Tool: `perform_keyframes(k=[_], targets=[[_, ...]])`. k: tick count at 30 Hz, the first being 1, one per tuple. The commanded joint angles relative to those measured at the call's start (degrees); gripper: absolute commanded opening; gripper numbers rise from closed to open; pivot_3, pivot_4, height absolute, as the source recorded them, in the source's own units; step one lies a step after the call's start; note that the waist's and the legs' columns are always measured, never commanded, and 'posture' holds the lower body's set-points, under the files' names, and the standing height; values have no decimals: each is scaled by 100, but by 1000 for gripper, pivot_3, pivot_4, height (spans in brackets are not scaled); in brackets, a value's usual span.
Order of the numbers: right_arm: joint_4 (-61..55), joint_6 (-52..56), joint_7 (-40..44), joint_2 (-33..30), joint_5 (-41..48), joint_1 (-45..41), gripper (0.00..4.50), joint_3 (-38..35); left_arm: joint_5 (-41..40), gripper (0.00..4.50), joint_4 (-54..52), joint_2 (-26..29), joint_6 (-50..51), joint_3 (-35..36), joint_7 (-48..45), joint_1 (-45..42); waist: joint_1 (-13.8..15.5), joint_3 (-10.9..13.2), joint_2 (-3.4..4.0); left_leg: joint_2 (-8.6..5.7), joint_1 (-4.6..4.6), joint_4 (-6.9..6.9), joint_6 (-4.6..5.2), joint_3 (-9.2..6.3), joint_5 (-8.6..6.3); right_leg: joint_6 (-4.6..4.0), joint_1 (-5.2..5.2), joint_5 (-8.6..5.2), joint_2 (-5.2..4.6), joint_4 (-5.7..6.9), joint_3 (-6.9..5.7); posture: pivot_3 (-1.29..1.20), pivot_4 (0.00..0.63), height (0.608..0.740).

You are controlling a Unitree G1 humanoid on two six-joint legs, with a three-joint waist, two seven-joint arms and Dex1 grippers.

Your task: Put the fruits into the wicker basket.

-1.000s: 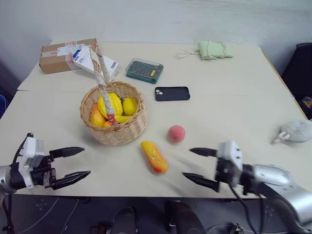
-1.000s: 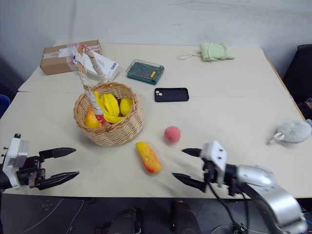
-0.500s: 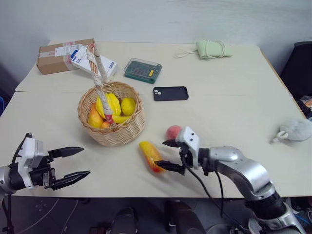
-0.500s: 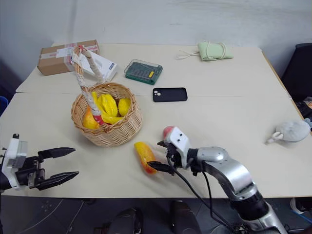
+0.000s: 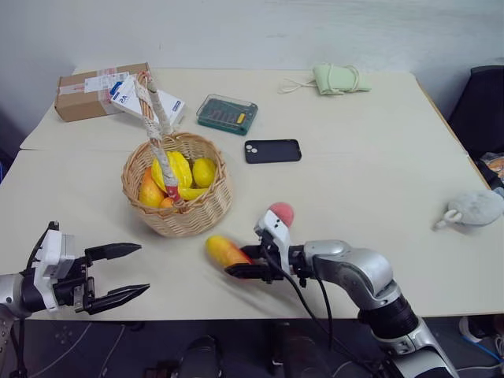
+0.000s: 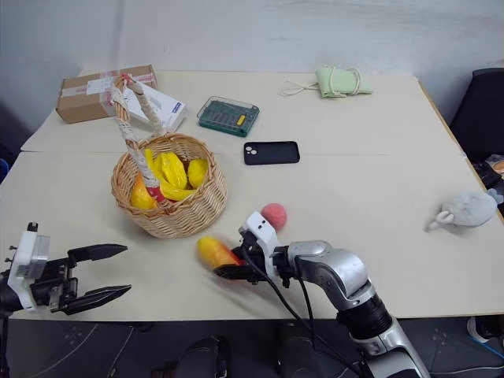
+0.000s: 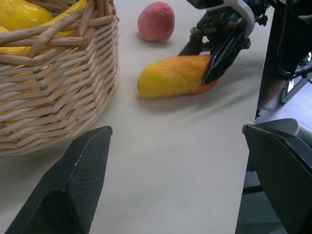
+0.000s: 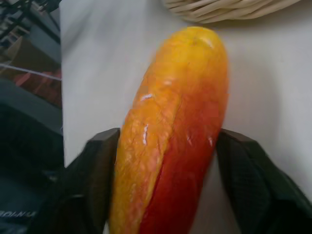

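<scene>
The elongated yellow-orange fruit point(image 5: 227, 251) lies on the table point(image 5: 378, 181) just in front of the wicker basket point(image 5: 178, 211), and the right gripper point(image 5: 246, 262) has its jaws set against its two long sides, one finger on each flank as the right wrist view shows; whether they already press hard enough to lift it is hard to say from here. It looks like a light, hollow toy with a glossy, rounded skin, so it will likely slip or roll out if pinched near a tapering end; the thick middle, across the short width, seems the safest place to hold it. The round pink-red fruit point(image 5: 281, 213) sits on the table just behind the right wrist, partly hidden by it, and looks equally light and prone to rolling. Yellow and orange fruits point(image 5: 183, 172) already fill the basket, whose tall handle point(image 5: 157, 126) leans over the opening and hides part of them, so their count is unclear. The left gripper point(image 5: 115, 275) hangs at the near table edge with jaws wide and empty, well apart from the fruit.
</scene>
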Motion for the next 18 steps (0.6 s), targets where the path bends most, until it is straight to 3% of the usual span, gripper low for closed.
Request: perform_keyframes(k=[1, 6, 10, 13, 16, 18], targets=[[-510, -589, 757, -412, 332, 235, 1675, -335, -265, 4500, -343, -51, 30, 257, 147, -37, 10, -1, -2, -1, -3, 1, 2, 0, -1, 1, 0, 1, 0, -3, 0, 0, 150, 740], [-1075, -293, 1246, -1125, 1584, 361, 1599, -1751, -1238, 4500, -1033, -141, 843, 738, 772, -4, 40, 1, 0, -2, -11, 9, 11, -1, -10, 11, 8, 5, -2, -18, -2, 0, 150, 740], [-628, -72, 461, -1106, 2053, -576, 1599, -2576, -2074, 4500, -1211, -272, 1341, 1252, 1457, -123, -36, 2, 2, 3, 14, 9, 7, 1, -7, 16, 21, 7, 7, -10, 7, 0, 150, 740], [90, -250, -10, -952, 1480, -1465, 1599, -2374, -2232, 4500, -1229, -347, 1437, 1357, 1778, -220, -67, 6, 8, 3, 28, 8, -9, -1, 15, 10, 15, 5, 15, 17, 7, 0, 150, 740], [1260, -560, -686, -225, 935, -2548, 1599, -2137, -2330, 4500, -1223, -450, 1460, 1359, 1992, -296, -141, 6, 8, 2, 29, 6, -13, -4, 21, 5, 14, 3, 18, 25, 6, 0, 150, 740], [1841, -870, -679, 129, 549, -3060, 1599, -1860, -2402, 4500, -1255, -541, 1500, 1355, 2102, -306, -185, 6, 9, 1, 26, 12, -14, 16, 25, 7, -2, 6, 19, 44, 25, 0, 150, 740]])
